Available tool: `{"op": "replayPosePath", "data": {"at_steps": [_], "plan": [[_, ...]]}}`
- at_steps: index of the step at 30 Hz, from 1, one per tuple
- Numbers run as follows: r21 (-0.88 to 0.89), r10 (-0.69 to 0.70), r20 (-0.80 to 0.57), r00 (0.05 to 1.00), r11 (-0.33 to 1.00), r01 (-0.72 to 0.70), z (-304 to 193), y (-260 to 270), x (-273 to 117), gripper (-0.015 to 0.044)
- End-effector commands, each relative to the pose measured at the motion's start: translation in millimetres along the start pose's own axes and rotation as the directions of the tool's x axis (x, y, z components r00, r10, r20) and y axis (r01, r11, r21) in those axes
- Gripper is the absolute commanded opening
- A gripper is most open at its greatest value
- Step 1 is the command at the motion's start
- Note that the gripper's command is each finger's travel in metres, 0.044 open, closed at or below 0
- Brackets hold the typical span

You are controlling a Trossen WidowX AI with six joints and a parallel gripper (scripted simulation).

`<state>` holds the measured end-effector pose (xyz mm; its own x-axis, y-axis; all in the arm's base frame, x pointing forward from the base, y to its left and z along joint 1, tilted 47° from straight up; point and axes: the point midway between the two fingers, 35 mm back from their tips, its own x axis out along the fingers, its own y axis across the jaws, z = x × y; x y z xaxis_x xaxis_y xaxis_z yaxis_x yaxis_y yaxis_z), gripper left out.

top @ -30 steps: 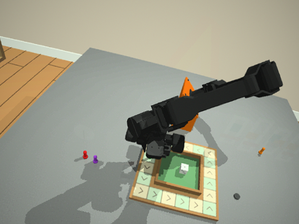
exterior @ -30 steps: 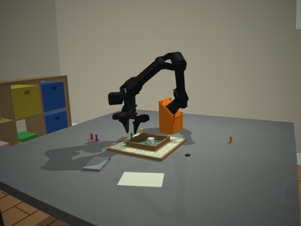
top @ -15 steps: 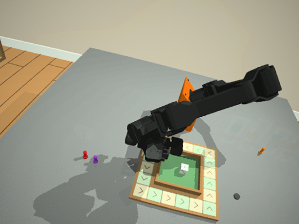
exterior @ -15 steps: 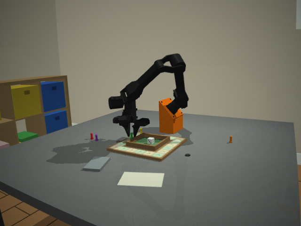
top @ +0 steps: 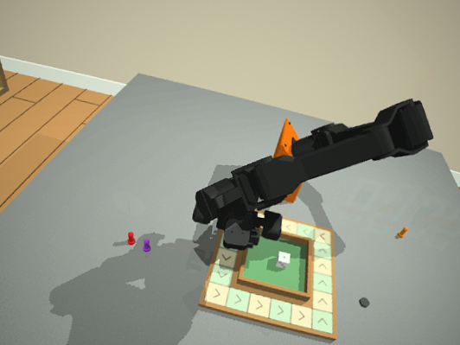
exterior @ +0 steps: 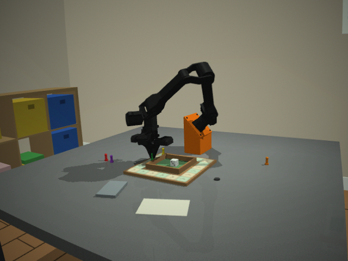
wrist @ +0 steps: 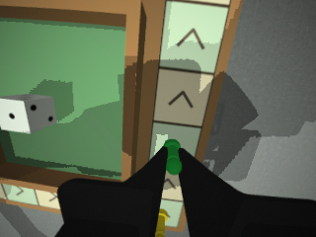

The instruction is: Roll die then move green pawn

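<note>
The white die (top: 283,260) (exterior: 174,162) (wrist: 27,115) lies in the green-floored tray (top: 272,290) (exterior: 162,168) (wrist: 132,89) with one pip on its top face. My gripper (exterior: 152,157) (wrist: 172,151) points down and is shut on the green pawn (exterior: 151,156) (wrist: 173,165), gripping its upper part. The pawn is upright over a pale green square of the board's left column in the top view, where the gripper body hides it. The board (top: 267,323) (exterior: 154,179) (wrist: 223,54) has arrows on its squares. The arrow on the pawn's own square is hidden.
A yellow pawn (exterior: 162,150) (wrist: 161,224) stands two squares behind green. Red (top: 131,238) (exterior: 105,157) and purple (top: 147,245) (exterior: 111,159) pawns stand left of the board. An orange pawn (top: 402,232) (exterior: 266,161) and a dark disc (top: 363,302) (exterior: 217,179) are to its right.
</note>
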<state>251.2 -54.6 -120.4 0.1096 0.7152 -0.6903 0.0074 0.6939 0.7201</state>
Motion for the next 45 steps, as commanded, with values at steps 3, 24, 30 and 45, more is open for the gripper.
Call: {"op": "replayPosePath", "data": {"at_steps": [3,24,30,45], "plan": [[0.001,-0.009,0.006,1.000,1.000,0.009,6,-5,-30,0.0000],[0.001,-0.010,0.005,1.000,1.000,0.010,11,-4,-113,0.0000],[0.000,-0.010,0.007,1.000,1.000,0.010,32,-5,-77,0.0000],[-0.002,-0.003,0.007,1.000,1.000,0.003,46,-4,-26,0.0000]]}}
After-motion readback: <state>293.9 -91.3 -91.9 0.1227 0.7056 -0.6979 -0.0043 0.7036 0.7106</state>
